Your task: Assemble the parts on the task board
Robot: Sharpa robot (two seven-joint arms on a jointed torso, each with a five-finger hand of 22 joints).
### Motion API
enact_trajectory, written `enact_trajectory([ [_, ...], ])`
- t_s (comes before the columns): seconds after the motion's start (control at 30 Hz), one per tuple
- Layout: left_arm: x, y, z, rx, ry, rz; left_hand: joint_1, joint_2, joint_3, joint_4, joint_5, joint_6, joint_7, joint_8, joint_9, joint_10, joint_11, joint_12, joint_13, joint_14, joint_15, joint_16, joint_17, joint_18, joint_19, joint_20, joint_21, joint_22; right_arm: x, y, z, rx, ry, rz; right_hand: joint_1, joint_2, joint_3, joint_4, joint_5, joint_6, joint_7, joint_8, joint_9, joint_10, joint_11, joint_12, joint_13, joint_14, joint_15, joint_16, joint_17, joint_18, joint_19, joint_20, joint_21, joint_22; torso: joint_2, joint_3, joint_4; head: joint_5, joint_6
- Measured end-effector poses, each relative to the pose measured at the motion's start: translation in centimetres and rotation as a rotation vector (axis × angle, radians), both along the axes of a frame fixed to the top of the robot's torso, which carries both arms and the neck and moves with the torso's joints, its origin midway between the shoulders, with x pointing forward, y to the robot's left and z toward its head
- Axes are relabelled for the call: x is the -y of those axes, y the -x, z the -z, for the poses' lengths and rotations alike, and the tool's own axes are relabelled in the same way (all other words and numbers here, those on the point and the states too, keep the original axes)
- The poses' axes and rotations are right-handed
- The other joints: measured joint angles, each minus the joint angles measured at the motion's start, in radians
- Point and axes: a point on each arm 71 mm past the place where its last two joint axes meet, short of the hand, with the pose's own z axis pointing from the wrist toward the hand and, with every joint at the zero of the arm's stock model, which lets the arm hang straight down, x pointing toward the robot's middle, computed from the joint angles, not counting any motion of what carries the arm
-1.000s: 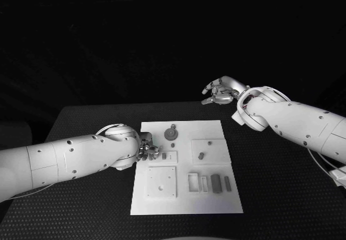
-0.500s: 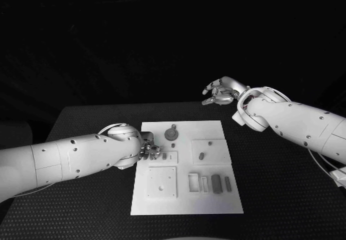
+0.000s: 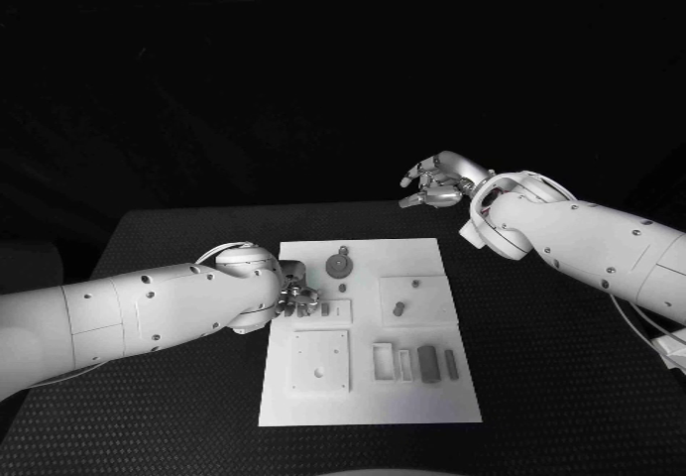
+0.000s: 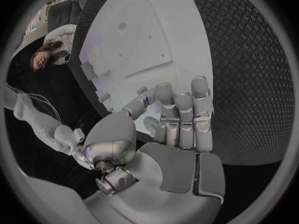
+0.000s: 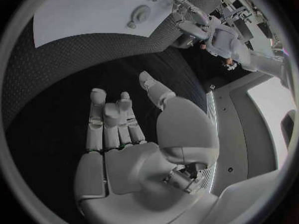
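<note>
My left hand (image 3: 293, 297) has stayed over the board's (image 3: 365, 412) left edge, fingers curled down by a small part (image 4: 149, 123); I can't tell whether it grips it, so I judge the pickup unfinished. My right hand (image 3: 436, 183) stays raised beyond the table's (image 3: 572, 377) far edge, fingers loose, holding nothing.

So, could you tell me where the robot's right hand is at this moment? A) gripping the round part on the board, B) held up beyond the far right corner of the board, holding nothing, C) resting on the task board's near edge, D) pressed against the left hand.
B: the right hand is raised past the far right corner of the task board, its fingers apart and empty in the right wrist view.
</note>
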Motion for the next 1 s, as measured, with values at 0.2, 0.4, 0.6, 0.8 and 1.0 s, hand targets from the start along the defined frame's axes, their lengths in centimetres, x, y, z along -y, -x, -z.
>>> enact_trajectory([
  [0.2,-0.02,-0.01,-0.01,-0.002,-0.002,0.001,-0.004,-0.002,0.000,0.000,-0.005,0.000,0.000,0.005,0.001,0.000,0.000,0.005,-0.004,-0.002,-0.001,0.005,-0.004,0.000,-0.001,-0.001,0.000,0.000,0.00,0.00,0.01,-0.001,0.000,-0.001,0.000,0.000,0.000,0.000,0.000,0.000,0.000,0.000,0.000,0.000,0.000,0.000,-0.001,0.000,0.000,0.000,0.000,0.000,0.000,0.000,0.000,0.000,0.000,-0.0002,0.0001,0.000,0.000],
  [0.4,-0.20,-0.06,0.03,-0.002,-0.006,-0.002,-0.005,-0.002,0.000,0.000,-0.008,0.000,0.000,0.006,0.002,0.000,0.000,0.009,-0.008,-0.006,0.002,0.012,-0.007,0.000,-0.005,0.002,0.001,0.000,0.03,0.01,0.03,-0.002,0.001,0.000,0.000,0.000,0.000,0.000,0.000,0.001,0.000,0.000,0.000,0.000,0.000,0.000,-0.001,0.000,0.000,0.000,0.000,-0.001,0.000,0.000,0.000,0.000,0.000,-0.0002,0.0003,0.000,0.000],
  [0.6,-0.33,-0.09,0.08,-0.004,-0.006,-0.002,-0.008,0.001,0.000,0.000,0.001,-0.001,-0.001,0.014,0.002,0.000,0.000,0.017,-0.011,-0.006,0.002,0.019,-0.010,0.000,-0.005,0.002,0.005,0.000,0.04,0.02,0.07,-0.003,0.001,0.000,0.000,0.000,0.000,0.000,0.000,0.004,0.000,0.000,0.000,0.000,0.000,0.000,-0.001,0.000,0.000,0.000,0.000,-0.001,0.000,0.000,0.000,0.000,0.000,-0.0002,0.0007,0.000,0.001],
  [0.8,-0.34,-0.10,0.09,-0.007,-0.006,0.001,-0.015,0.008,0.000,0.000,0.004,-0.001,-0.001,0.019,0.003,0.000,0.000,0.021,-0.013,-0.006,0.002,0.023,-0.012,0.000,-0.005,0.002,0.008,0.000,0.01,0.02,0.11,-0.003,0.001,-0.001,0.000,0.000,0.000,0.000,0.000,0.002,0.002,0.000,0.000,0.000,0.000,0.000,-0.001,0.000,0.000,0.000,0.000,-0.001,0.000,0.000,0.000,0.000,0.000,-0.0002,0.0006,0.000,-0.001],
  [1.0,-0.32,-0.12,0.09,-0.011,-0.007,0.004,-0.016,0.009,0.000,0.000,0.003,-0.003,-0.003,0.019,0.003,0.000,0.000,0.021,-0.015,-0.006,0.002,0.024,-0.014,0.000,-0.005,0.003,0.012,0.000,-0.01,0.02,0.14,-0.004,0.001,-0.001,0.000,0.000,0.000,0.000,0.000,0.002,0.002,0.000,0.000,0.000,0.000,0.000,-0.001,0.000,0.000,0.000,0.000,-0.002,0.000,0.000,0.000,0.000,0.000,-0.0001,0.0002,0.000,-0.002],
])
